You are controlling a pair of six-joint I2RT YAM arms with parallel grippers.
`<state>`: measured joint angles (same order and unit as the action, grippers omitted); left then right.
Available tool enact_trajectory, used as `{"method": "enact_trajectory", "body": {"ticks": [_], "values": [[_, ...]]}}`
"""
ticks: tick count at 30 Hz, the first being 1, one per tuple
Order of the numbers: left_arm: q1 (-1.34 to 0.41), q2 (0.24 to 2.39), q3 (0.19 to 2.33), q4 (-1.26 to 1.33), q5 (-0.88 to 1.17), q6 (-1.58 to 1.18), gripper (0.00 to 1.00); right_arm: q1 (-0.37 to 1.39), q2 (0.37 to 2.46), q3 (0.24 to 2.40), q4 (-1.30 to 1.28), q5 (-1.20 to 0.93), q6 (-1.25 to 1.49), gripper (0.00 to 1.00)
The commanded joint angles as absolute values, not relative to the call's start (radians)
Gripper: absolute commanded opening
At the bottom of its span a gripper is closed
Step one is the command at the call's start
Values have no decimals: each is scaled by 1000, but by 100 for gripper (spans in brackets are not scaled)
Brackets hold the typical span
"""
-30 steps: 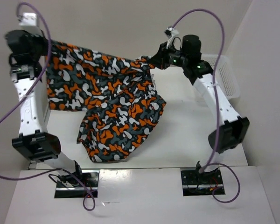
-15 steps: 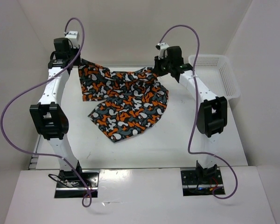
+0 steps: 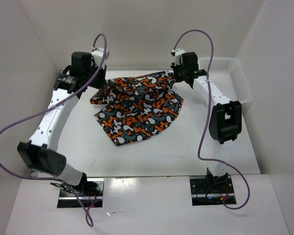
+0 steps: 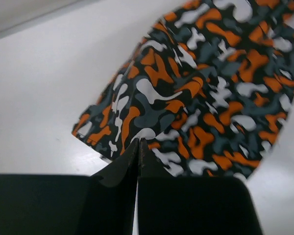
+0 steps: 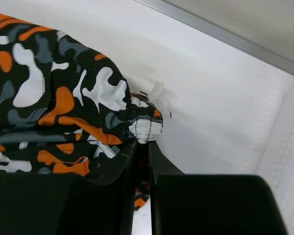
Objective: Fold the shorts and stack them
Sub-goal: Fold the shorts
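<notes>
The shorts (image 3: 139, 110), blotched orange, black, white and grey, hang from my grippers over the far middle of the white table (image 3: 186, 147). My left gripper (image 3: 99, 87) is at their far left corner, my right gripper (image 3: 175, 77) at their far right corner. In the left wrist view the left gripper (image 4: 138, 142) is shut, with a ridge of the shorts (image 4: 201, 88) running up into its tips. The right wrist view shows the right gripper (image 5: 142, 144) shut on the stitched hem of the shorts (image 5: 63, 103), with fabric between its fingers.
A white plastic mesh basket (image 3: 237, 78) stands at the far right of the table, just beyond the right arm. White walls close in the left, back and right sides. Purple cables loop over both arms.
Both arms have swung down, carrying the shorts. The shorts hung stretched in the air a second ago and now hang lower, bunched between the grippers.
</notes>
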<state>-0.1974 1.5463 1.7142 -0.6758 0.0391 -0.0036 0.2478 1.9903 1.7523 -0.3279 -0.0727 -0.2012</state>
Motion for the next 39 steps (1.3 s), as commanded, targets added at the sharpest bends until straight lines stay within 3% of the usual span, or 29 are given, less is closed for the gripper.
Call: {"method": "enact_trajectory", "body": {"ticks": [1, 6, 10, 13, 14, 15, 16, 19, 23, 29, 33, 39], "values": [[-262, 1426, 1590, -885, 130, 0, 0, 187, 1872, 1703, -305, -78, -229, 2], [-415, 1293, 1375, -939, 141, 0, 0, 158, 1778, 1574, -348, -193, -327, 6], [-425, 1284, 1316, -979, 276, 0, 1, 158, 1752, 1462, -370, -202, -397, 9], [-434, 1293, 1278, -1035, 375, 0, 25, 158, 1714, 1393, -379, -172, -448, 16], [-434, 1293, 1264, -1108, 412, 0, 43, 158, 1694, 1375, -379, -172, -472, 22], [-434, 1302, 1264, -1144, 445, 0, 48, 158, 1684, 1335, -388, -155, -488, 44], [-434, 1302, 1249, -1176, 466, 0, 52, 158, 1674, 1316, -388, -141, -503, 58], [-434, 1324, 1218, -1119, 404, 0, 58, 158, 1628, 1249, -408, -115, -552, 79], [-381, 1353, 1206, -898, 158, 0, 58, 80, 1597, 1267, -443, -181, -499, 86], [-171, 1475, 1221, -540, 77, 0, 64, 41, 1597, 1273, -453, -276, -325, 94], [-23, 1652, 1313, -466, 86, 0, 66, 41, 1660, 1238, -385, -220, -229, 95], [-23, 1860, 1410, -413, 58, 0, 74, 41, 1785, 1293, -365, -199, -198, 95]]}}
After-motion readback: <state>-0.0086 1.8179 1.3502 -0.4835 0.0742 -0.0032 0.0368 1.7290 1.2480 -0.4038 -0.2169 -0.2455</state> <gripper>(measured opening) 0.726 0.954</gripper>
